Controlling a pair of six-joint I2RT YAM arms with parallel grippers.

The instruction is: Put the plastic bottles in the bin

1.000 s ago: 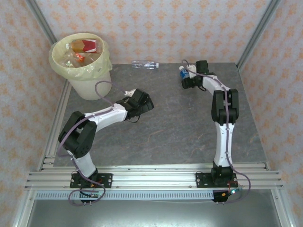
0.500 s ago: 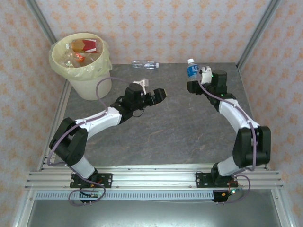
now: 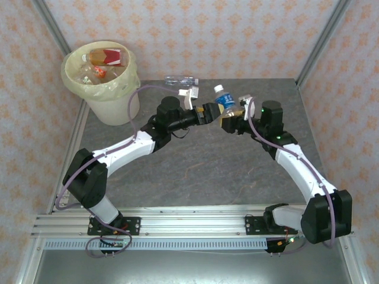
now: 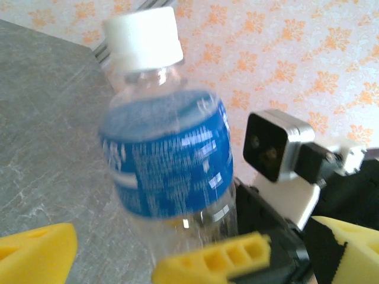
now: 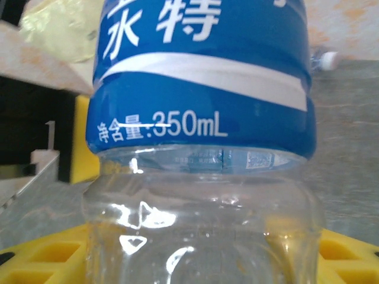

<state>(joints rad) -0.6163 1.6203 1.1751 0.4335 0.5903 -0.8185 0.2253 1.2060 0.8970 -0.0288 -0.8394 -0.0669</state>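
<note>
My right gripper (image 3: 230, 118) holds the blue-label bottle (image 3: 223, 97) upright by its base, well right of the bin (image 3: 112, 106). My left gripper (image 3: 206, 112) is wide open just beside the bottle. If the right one releases before the left one closes, I think the bottle drops.

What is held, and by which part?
The right gripper holds the blue-labelled bottle by its clear lower body, below the label; the left gripper is open, holding nothing.

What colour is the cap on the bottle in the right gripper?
White cap on the blue-labelled water bottle; the left wrist view shows it best.
</note>
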